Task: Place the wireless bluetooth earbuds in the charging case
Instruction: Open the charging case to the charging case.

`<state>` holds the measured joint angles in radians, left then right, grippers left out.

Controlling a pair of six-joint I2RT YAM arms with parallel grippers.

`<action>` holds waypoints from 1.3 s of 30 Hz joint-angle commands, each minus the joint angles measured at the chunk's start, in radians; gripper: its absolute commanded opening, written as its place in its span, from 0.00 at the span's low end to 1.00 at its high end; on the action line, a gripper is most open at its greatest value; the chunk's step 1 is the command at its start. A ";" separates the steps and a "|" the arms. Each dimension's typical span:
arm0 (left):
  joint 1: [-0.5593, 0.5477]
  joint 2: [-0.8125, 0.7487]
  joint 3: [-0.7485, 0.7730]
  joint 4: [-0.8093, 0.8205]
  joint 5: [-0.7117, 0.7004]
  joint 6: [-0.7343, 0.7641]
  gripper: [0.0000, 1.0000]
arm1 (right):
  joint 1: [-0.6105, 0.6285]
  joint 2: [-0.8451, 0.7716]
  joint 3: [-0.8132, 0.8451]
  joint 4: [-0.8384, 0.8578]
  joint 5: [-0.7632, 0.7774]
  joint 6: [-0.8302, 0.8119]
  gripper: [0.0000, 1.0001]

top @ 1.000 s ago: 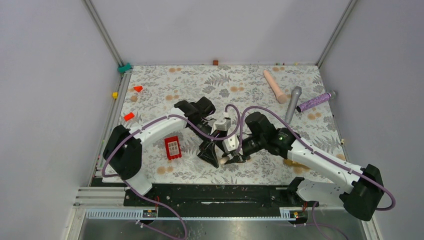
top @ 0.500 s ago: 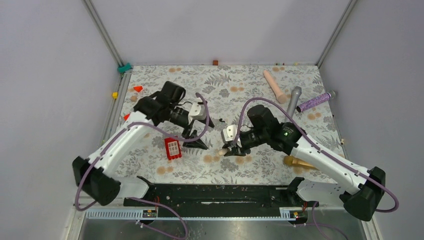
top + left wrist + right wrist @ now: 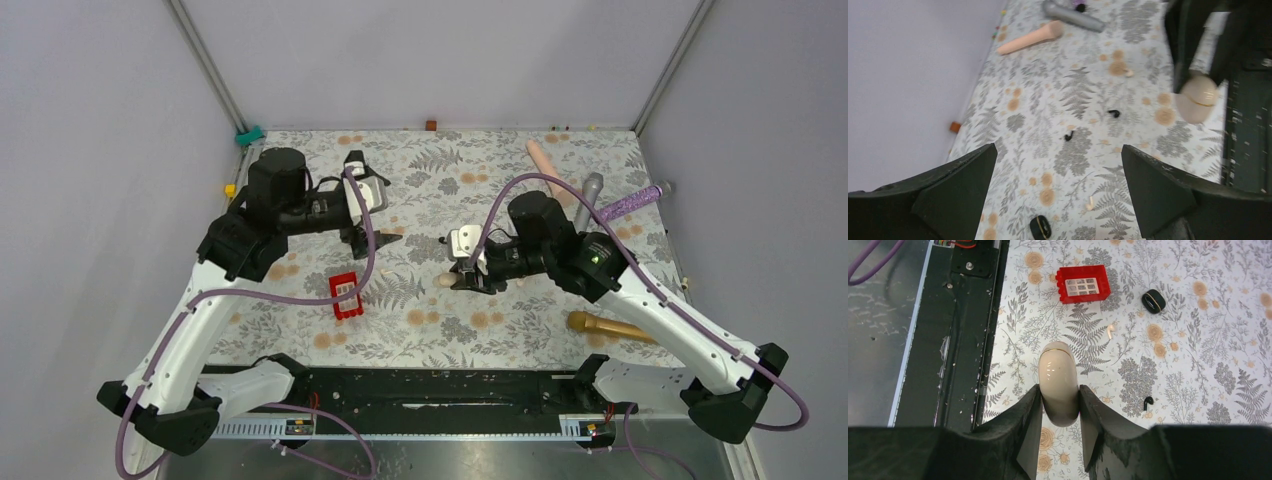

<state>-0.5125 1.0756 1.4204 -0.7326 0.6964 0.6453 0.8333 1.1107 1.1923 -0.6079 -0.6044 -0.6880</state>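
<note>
The right gripper (image 3: 1059,390) pinches the beige charging case (image 3: 1059,370) across its sides and holds it above the floral table (image 3: 520,160). The lid end points outward, probably so the case can be set down and opened. The left gripper (image 3: 1058,150) is spread wide and empty. Beneath it the 2 black earbuds (image 3: 1068,135) lie loose on the cloth, apart from each other and clear of the case, so neither is seated yet. A red block (image 3: 1084,284) sits nearer the bases. A second ago both grippers met near the front centre. Since then the left arm has swung back left and up, and the right has carried the case further in.
</note>
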 commanded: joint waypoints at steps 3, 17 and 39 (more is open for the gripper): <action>-0.003 -0.016 -0.019 0.197 -0.274 -0.165 0.99 | -0.010 -0.046 0.037 0.066 0.050 0.144 0.09; -0.056 0.058 -0.251 0.277 0.003 -0.116 0.99 | -0.109 -0.074 -0.041 0.262 0.082 0.368 0.09; -0.159 0.164 -0.203 0.131 0.322 -0.069 0.83 | -0.154 -0.045 -0.181 0.467 -0.114 0.540 0.11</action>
<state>-0.6613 1.2312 1.1599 -0.6128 0.9546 0.5922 0.6930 1.0687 1.0241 -0.2253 -0.6769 -0.1810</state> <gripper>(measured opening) 0.874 0.372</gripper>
